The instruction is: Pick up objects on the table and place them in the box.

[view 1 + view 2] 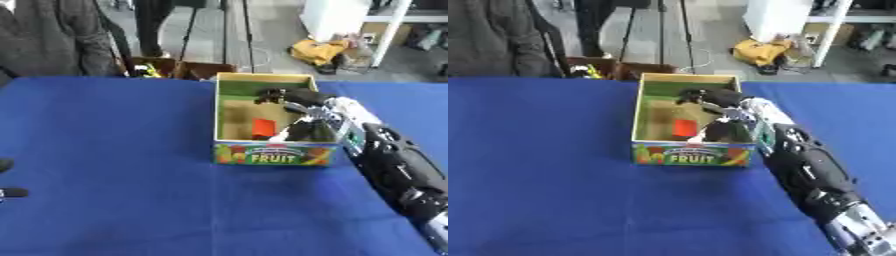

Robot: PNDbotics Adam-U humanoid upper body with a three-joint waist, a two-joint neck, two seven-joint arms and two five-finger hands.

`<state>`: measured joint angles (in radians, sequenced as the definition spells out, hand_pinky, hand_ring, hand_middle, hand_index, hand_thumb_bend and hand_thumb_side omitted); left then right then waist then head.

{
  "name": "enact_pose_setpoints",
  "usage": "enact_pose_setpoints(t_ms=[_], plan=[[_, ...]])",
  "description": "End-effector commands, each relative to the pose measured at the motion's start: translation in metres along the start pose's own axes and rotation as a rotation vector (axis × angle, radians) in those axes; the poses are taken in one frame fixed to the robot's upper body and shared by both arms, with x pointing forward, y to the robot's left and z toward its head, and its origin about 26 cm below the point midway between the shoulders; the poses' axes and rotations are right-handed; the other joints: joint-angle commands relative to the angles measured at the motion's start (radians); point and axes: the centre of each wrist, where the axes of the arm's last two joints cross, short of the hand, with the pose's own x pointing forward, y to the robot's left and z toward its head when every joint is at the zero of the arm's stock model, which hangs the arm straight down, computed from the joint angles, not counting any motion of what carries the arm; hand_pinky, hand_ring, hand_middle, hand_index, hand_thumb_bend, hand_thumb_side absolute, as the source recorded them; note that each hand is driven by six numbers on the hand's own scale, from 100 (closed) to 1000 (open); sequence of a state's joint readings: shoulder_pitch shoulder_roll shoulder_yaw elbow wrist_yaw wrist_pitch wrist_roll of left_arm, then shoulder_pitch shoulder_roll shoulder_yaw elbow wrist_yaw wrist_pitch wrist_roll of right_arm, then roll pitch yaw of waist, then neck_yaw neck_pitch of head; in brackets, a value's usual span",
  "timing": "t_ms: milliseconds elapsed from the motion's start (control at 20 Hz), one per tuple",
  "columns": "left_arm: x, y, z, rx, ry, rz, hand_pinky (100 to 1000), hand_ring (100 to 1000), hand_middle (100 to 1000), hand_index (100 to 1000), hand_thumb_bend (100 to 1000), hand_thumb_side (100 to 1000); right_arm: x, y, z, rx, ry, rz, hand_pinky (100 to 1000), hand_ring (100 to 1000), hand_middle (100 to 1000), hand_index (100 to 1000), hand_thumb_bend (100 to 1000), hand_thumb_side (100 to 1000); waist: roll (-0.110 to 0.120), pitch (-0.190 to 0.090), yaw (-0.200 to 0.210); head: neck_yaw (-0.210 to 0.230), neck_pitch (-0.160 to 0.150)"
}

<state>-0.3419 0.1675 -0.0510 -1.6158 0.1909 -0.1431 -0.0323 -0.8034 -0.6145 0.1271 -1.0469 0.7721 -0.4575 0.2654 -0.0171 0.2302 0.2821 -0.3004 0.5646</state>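
Only the left eye view catches a dark bit of the left hand [7, 179] at the table's [114, 165] left edge; its fingers can't be made out. The right hand [710, 97] reaches over the box's [691, 155] right wall, inside near the far right corner, fingers spread, though I can't tell whether it holds anything. A small red thing [682, 128] lies on the box floor, its shape too small to tell which way it points.

Even bright light, soft shadows, overall mild blur.
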Motion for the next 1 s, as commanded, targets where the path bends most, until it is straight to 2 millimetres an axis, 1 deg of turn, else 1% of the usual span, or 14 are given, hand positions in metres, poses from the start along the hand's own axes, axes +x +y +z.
enact_pose_setpoints(t_ms=[50,100,200,250,300,350,400,450,500,650,850,900,950,1000], plan=[[0.007,0.005,-0.002,0.004,-0.022,-0.018,558,865,686,743,721,804,0.005,-0.044,0.013,-0.194,-0.016,0.038,900,1000,953,917,557,560,0.008,-0.028,-0.021,0.021,0.014],[0.006,0.006,0.0,0.009,-0.018,-0.019,558,865,686,743,721,804,0.011,-0.051,0.016,-0.253,-0.028,0.037,876,978,911,895,548,537,0.011,-0.031,-0.036,0.029,0.019],[0.004,0.009,0.003,0.024,-0.011,-0.021,558,865,686,743,721,804,0.025,-0.063,0.027,-0.375,-0.052,0.013,829,957,875,880,471,484,0.017,-0.038,-0.073,0.05,0.03],[0.003,0.011,0.005,0.034,-0.008,-0.024,558,865,686,743,720,804,0.032,-0.066,0.033,-0.429,-0.066,-0.018,821,958,875,879,447,469,0.02,-0.042,-0.092,0.063,0.036],[0.003,0.012,0.006,0.043,-0.006,-0.026,558,865,686,743,720,804,0.039,-0.068,0.04,-0.475,-0.076,-0.062,806,967,885,880,404,459,0.023,-0.044,-0.111,0.074,0.04],[0.002,0.014,0.007,0.053,-0.005,-0.028,558,865,686,743,720,804,0.045,-0.067,0.048,-0.515,-0.087,-0.127,796,976,893,880,376,461,0.024,-0.046,-0.13,0.085,0.043],[0.002,0.015,0.008,0.06,-0.004,-0.031,558,865,686,743,720,804,0.051,-0.066,0.056,-0.543,-0.097,-0.195,793,978,895,881,367,463,0.025,-0.047,-0.144,0.093,0.046],[0.002,0.017,0.009,0.068,-0.004,-0.034,558,866,686,743,720,803,0.056,-0.06,0.064,-0.565,-0.102,-0.284,765,988,899,878,261,474,0.026,-0.047,-0.161,0.1,0.05],[0.002,0.018,0.009,0.076,-0.005,-0.038,558,867,686,743,720,803,0.06,-0.055,0.073,-0.585,-0.108,-0.368,755,988,900,876,207,481,0.027,-0.047,-0.174,0.107,0.053],[0.002,0.023,0.011,0.102,-0.004,-0.048,558,869,686,742,719,803,0.073,-0.035,0.098,-0.613,-0.115,-0.549,718,993,891,877,100,505,0.029,-0.045,-0.208,0.129,0.062],[0.002,0.027,0.013,0.122,-0.004,-0.055,559,871,686,742,719,802,0.086,-0.002,0.123,-0.658,-0.064,-0.766,657,973,841,850,100,600,0.033,-0.04,-0.227,0.156,0.075],[0.002,0.027,0.014,0.124,-0.004,-0.055,559,871,686,742,719,802,0.088,0.004,0.128,-0.678,-0.045,-0.814,655,972,839,849,100,606,0.034,-0.04,-0.228,0.162,0.077],[0.002,0.028,0.014,0.126,-0.003,-0.055,559,871,686,741,718,802,0.089,0.008,0.13,-0.691,-0.033,-0.848,641,960,816,838,100,635,0.035,-0.039,-0.229,0.167,0.078],[0.001,0.028,0.014,0.128,-0.002,-0.055,559,871,686,741,718,803,0.091,0.014,0.133,-0.711,-0.016,-0.892,634,953,804,832,100,642,0.037,-0.039,-0.23,0.174,0.079]])
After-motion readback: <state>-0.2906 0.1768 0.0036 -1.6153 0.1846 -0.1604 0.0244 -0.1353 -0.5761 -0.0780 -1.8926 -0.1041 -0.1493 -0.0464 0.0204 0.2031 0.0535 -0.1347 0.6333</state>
